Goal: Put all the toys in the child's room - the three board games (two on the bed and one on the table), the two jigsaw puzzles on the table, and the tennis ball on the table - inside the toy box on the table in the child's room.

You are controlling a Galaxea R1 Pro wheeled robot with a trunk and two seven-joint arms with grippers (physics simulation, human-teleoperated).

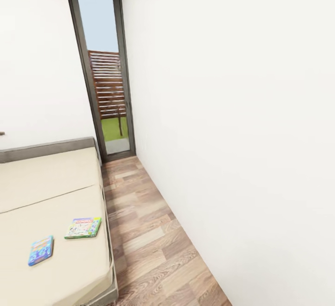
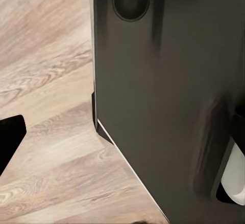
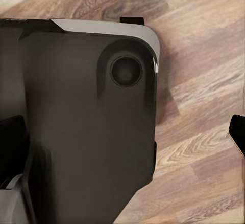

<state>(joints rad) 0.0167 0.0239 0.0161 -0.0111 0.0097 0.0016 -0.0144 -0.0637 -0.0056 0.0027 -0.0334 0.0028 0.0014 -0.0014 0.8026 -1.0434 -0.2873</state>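
**Board games on the bed, not yet reached**

Board games are seen at the lower left of the head view, lying flat on the beige mattress of the bed (image 1: pixel 51 189). Furthest left is the blue cartoon-printed box (image 1: pixel 41 250); just to its right and slightly higher in the frame lies the white-green box (image 1: pixel 83 227), close to the mattress's right edge. The two are near each other but apart. Right of the bed, a strip of wood-plank floor (image 1: pixel 149 241) runs up the frame to a dark-framed window (image 1: pixel 104 71) in the upper left, and a white wall (image 1: pixel 242 124) takes up the right half.

In both wrist views a dark part of the robot's body (image 2: pixel 168 106) is seen over the planks. A black finger edge (image 2: pixel 9 139) is caught in the left wrist view and another (image 3: pixel 237 132) in the right wrist view, but whether either gripper is spread or closed cannot be told.

The approach is judged to be the step in hand. It would be done well if the base were brought alongside the bed's right edge, so that the nearer white-green box could be reached without stretching over the mattress, and a thin flat box is best taken by its edge.
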